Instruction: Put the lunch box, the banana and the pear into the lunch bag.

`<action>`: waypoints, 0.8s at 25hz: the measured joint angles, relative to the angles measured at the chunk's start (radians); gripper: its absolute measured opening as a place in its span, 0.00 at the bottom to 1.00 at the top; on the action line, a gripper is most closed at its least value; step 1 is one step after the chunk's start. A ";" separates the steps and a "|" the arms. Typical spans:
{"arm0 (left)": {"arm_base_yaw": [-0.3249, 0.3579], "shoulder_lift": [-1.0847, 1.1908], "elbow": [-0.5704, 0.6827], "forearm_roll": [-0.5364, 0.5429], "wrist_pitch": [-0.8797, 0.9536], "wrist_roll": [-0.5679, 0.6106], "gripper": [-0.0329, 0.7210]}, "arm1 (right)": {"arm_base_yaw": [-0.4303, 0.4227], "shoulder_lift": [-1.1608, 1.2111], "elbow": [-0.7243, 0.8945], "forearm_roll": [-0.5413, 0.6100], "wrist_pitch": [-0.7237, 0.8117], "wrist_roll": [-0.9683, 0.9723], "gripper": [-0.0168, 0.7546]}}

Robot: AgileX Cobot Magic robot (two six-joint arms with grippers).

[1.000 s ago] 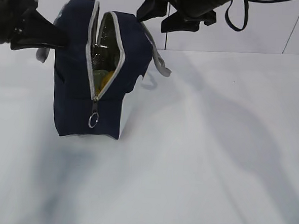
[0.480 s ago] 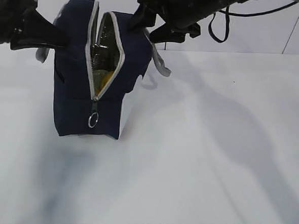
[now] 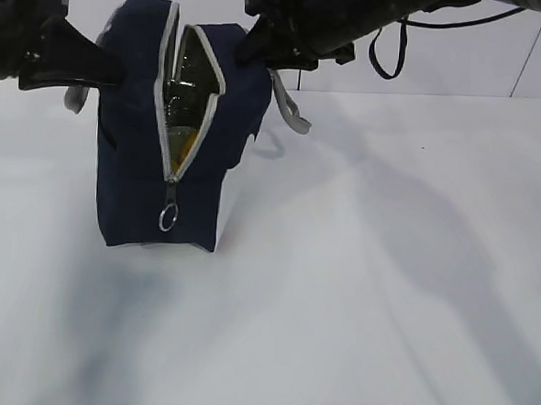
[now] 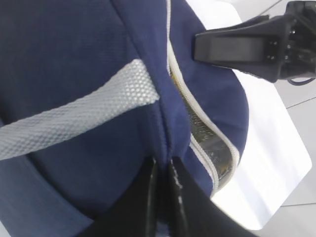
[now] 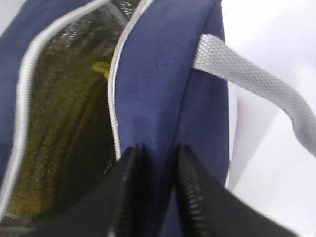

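One white table [image 3: 357, 290] carries the unzipped lunch bag [image 3: 134, 185], something yellow inside; left gripper [image 4: 163, 190] pinches its left edge, right gripper [image 5: 155, 173] straddles its right edge, jaws slightly apart.

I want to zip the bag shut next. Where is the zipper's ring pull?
In the exterior view, the small metal ring pull hangs low on the front of the boxy navy-blue fabric lunch bag, at the bottom of the open grey zipper, left of centre.

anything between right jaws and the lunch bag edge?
Nothing visible. The right gripper straddles the lunch bag fabric beside the open zipper; its jaws stand on either side of the fold.
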 joint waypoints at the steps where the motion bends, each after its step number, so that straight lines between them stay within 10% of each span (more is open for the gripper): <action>1: 0.000 0.001 0.000 0.000 0.000 0.003 0.03 | 0.000 0.000 0.000 0.011 0.000 -0.021 0.30; 7: 0.000 0.043 0.000 -0.008 0.000 0.009 0.03 | 0.000 0.001 0.000 0.053 0.004 -0.114 0.07; 20: -0.030 0.050 0.000 -0.083 0.037 0.091 0.03 | 0.000 -0.079 0.000 -0.057 0.043 -0.139 0.05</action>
